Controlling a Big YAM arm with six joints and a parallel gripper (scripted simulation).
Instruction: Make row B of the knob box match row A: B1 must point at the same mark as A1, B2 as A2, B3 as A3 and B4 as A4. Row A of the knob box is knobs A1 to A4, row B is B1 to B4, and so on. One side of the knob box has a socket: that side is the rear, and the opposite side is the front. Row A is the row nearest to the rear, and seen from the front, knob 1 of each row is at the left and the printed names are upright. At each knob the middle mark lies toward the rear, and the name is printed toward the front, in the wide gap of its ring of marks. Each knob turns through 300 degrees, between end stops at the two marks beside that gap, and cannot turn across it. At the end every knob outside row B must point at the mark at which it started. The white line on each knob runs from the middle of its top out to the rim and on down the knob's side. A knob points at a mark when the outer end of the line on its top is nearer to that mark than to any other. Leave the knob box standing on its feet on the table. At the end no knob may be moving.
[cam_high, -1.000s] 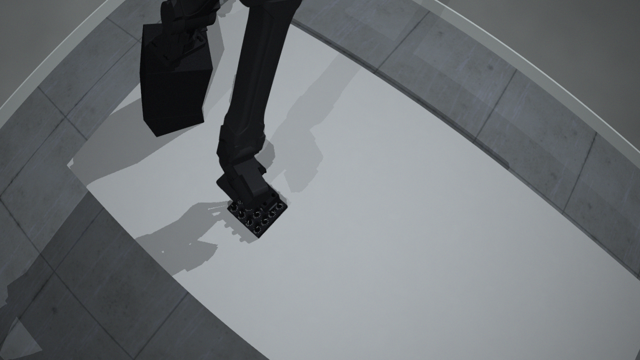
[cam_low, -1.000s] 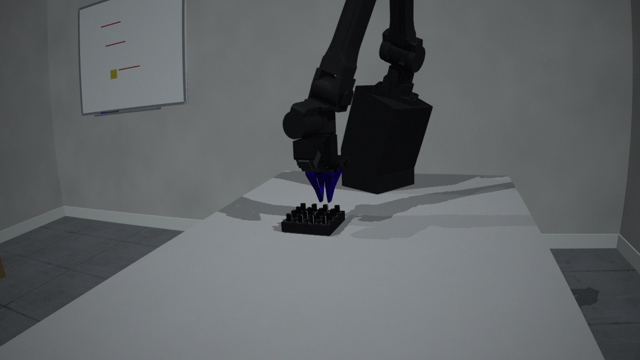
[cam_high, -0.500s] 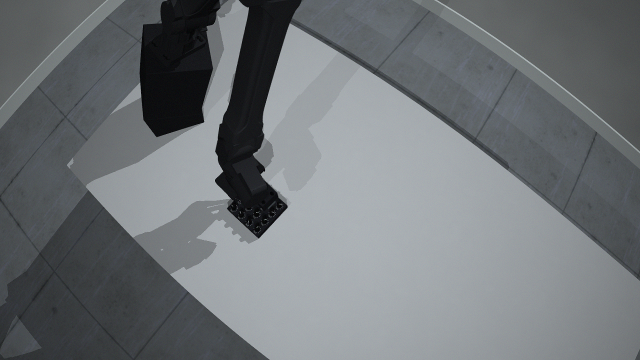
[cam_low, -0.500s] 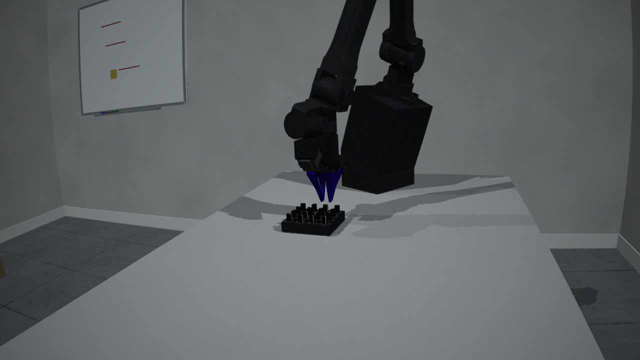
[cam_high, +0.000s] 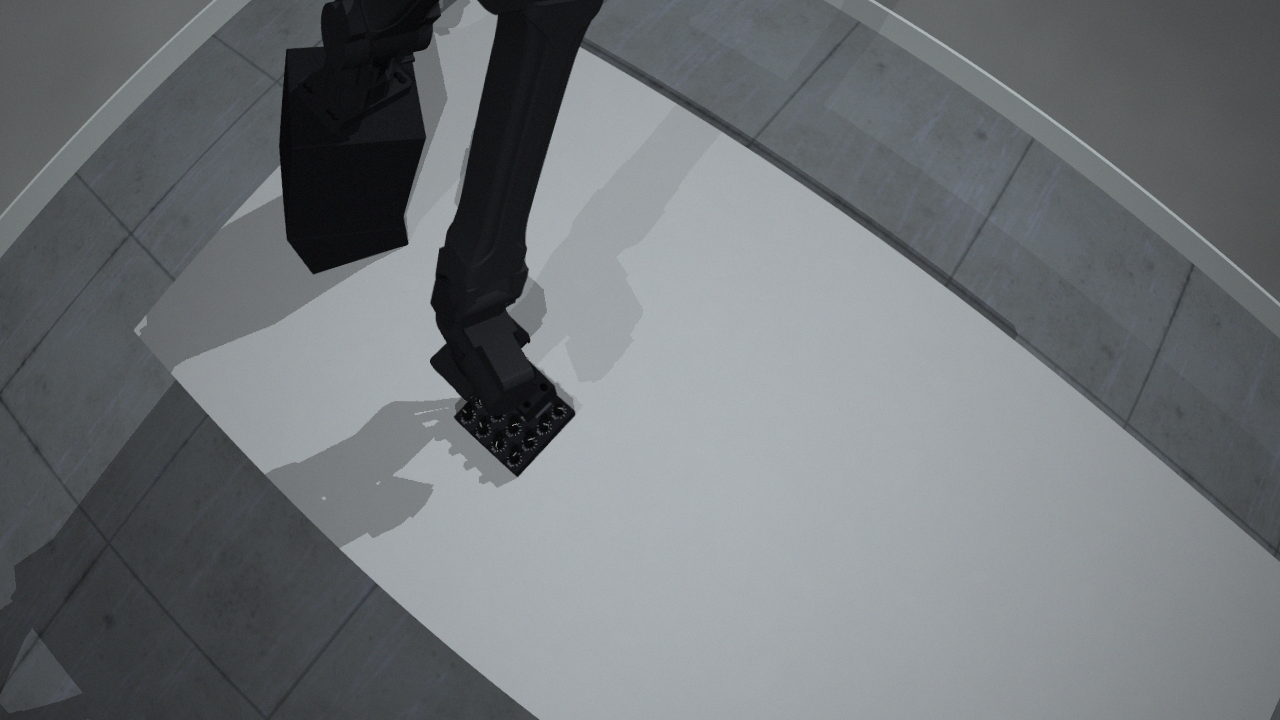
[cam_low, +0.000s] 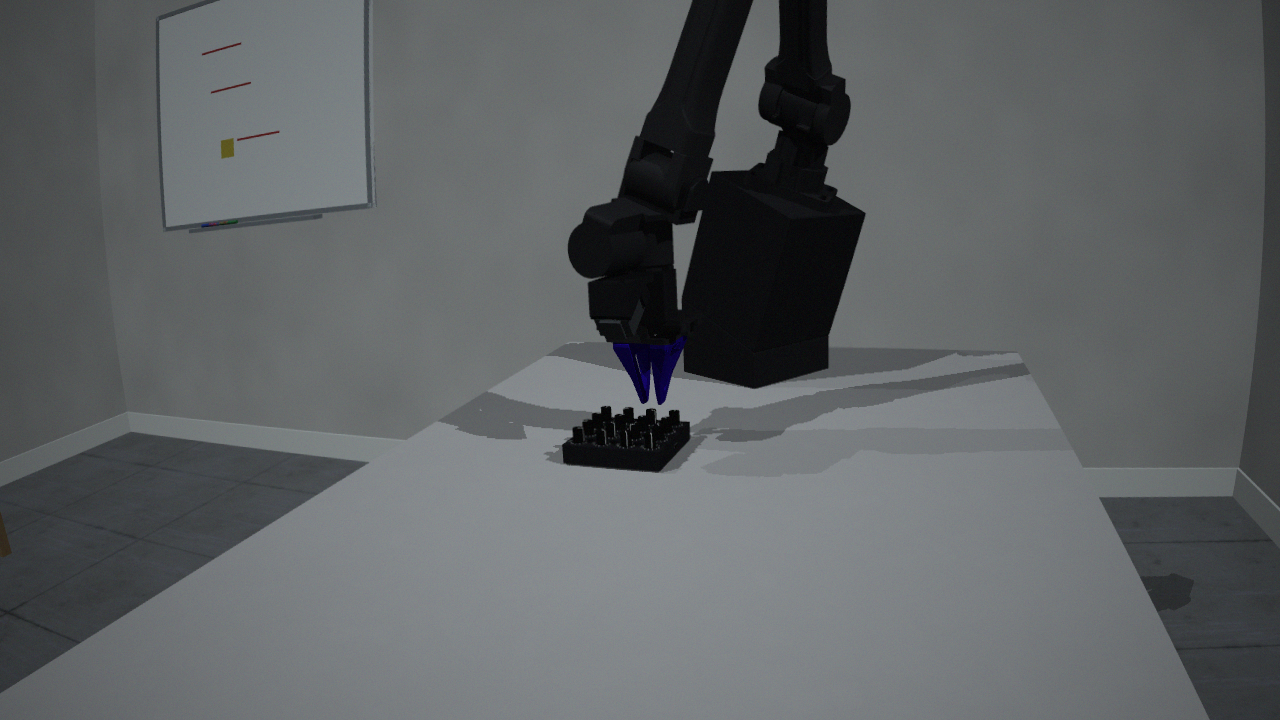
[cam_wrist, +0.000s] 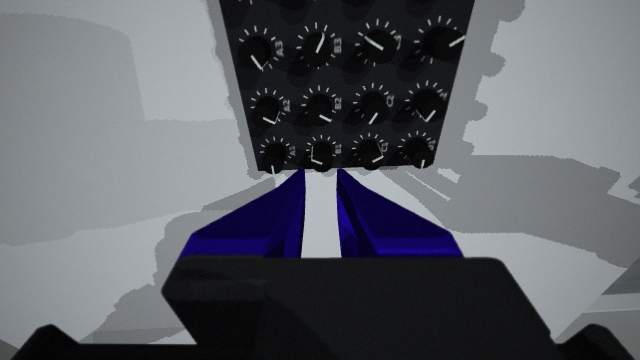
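Observation:
The black knob box (cam_high: 518, 469) (cam_low: 613, 457) (cam_wrist: 350, 131) stands on the table, names toward the right in the wrist view. There, knob A1 (cam_wrist: 274, 159) has its line toward the bottom, B1 (cam_wrist: 323, 159) toward the left. A2 (cam_wrist: 265, 111) and B2 (cam_wrist: 320, 110) both point right and slightly down. A3 (cam_wrist: 254, 50) points lower right, B3 (cam_wrist: 316, 47) up and slightly right. A4 and B4 are largely cut off at the top. My gripper (cam_low: 652, 402) (cam_wrist: 321, 179) is slightly open and empty, its blue fingertips above the box's knob-1 side; the arm hides it in the top view.
Rows C and D stand beside row B; knobs C1 (cam_wrist: 370, 151) and D1 (cam_wrist: 418, 150) are near the right finger in the wrist view. The arm's black pedestal (cam_high: 344, 197) (cam_low: 760, 286) stands at the far end of the white table (cam_high: 805, 447) (cam_low: 617, 582).

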